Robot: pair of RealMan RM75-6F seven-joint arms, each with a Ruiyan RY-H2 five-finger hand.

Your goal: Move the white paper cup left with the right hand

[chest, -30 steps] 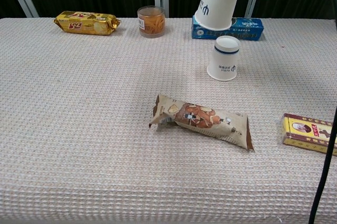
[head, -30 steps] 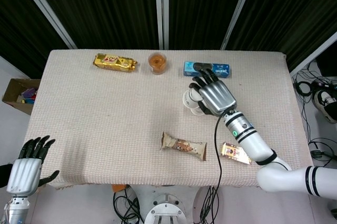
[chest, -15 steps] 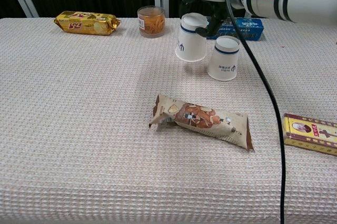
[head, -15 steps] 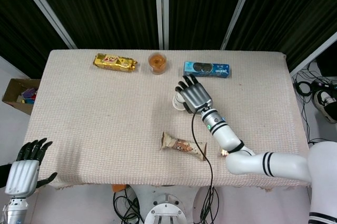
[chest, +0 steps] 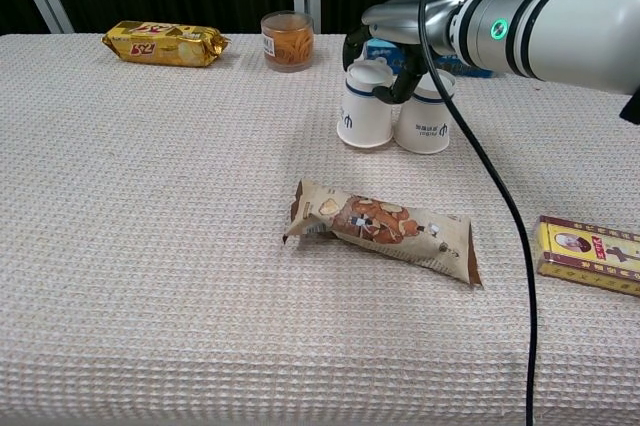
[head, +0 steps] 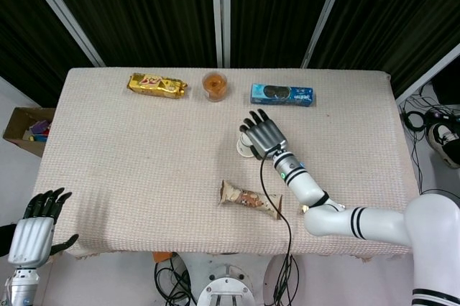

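The desk (head: 129, 148), covered in a pale waffle-weave cloth, filled both views. The right arm (chest: 560, 31) reached in from the right, and the right hand (head: 263, 136) sat over the white paper cup (chest: 364, 105), which stood upside down on the desk a little right of centre. In the chest view its dark fingers (chest: 397, 86) wrapped the cup's upper part from behind and from the right, so the hand held the cup. A second paper cup (chest: 426, 116), also inverted, stood just right of the first, the two touching or nearly so; which could not be told.

The left hand (head: 34, 230) hung off the near left corner of the desk, fingers spread and holding nothing.

Nearer than the cups lay a brown snack bar (chest: 385, 228) in its wrapper. At the near right lay a yellow packet (chest: 588, 253). Along the far edge, from left to right, were a yellow snack bag (chest: 165, 43), a clear cup of orange contents (chest: 287, 40), and a blue cookie box (head: 282, 95).

The head view showed the left hand, the whole blue box, and a cardboard box (head: 27, 129) on the floor to the left, but the right hand hid most of both cups there. The chest view showed the cups' sides, blue bands and the finger grip, while the arm covered most of the blue box.
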